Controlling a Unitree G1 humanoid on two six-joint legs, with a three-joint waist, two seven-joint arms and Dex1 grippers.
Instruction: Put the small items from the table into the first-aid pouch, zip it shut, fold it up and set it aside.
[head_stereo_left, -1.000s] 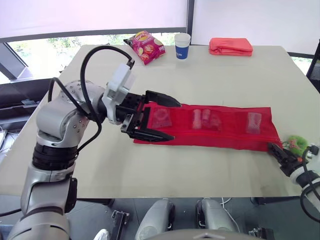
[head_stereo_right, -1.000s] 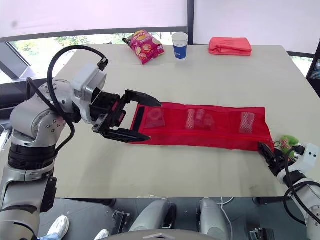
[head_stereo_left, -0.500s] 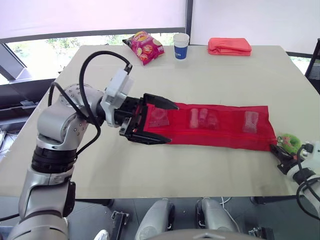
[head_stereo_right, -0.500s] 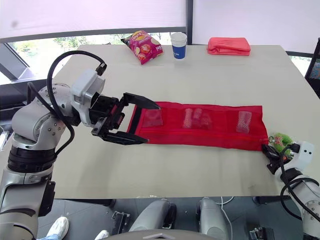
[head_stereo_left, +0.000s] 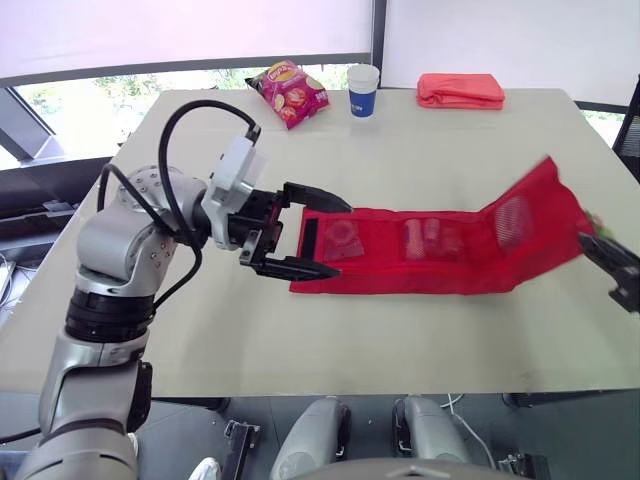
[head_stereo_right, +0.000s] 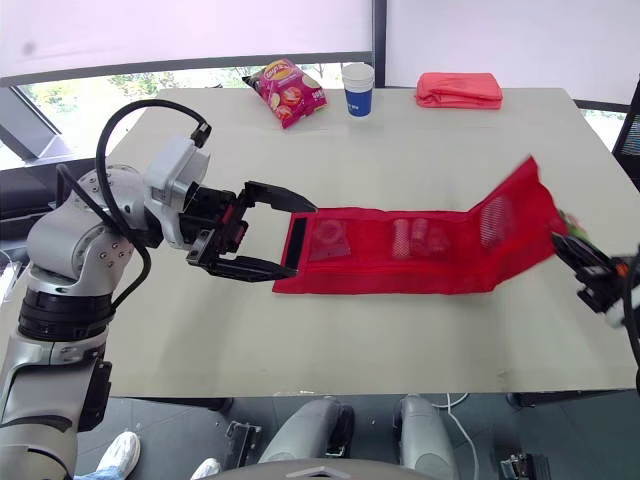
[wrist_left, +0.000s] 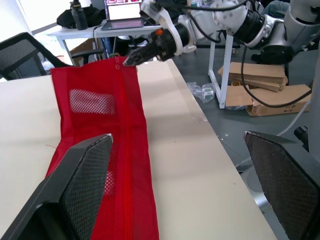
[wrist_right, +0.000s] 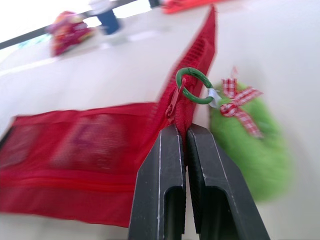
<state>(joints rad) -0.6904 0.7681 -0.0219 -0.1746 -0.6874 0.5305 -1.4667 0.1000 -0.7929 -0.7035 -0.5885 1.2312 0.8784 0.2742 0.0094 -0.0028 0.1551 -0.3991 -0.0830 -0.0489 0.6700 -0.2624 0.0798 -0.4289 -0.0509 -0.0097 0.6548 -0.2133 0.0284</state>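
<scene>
— Head view?
— The left gripper (head_stereo_left: 338, 238) straddles the left end of the red pouch (head_stereo_left: 420, 245), spread wide. The right gripper (head_stereo_left: 590, 242) holds the right end raised off the table (head_stereo_left: 420, 150).
— Wrist views?
— Left wrist: the pouch lies between released fingers (wrist_left: 85, 175). Right wrist: fingers (wrist_right: 165, 165) clenched on the pouch's edge.

We can't identify the items (head_stereo_left: 428, 238) inside the red mesh pouch (head_stereo_left: 400, 272); the mesh veils them. Behind the right gripper (head_stereo_right: 568, 248), its arm runs off the frame edge. The raised pouch end hides most of the green charm (wrist_right: 248, 141).

Beige table (head_stereo_left: 420, 160) beside bright windows (head_stereo_left: 120, 95)
</scene>
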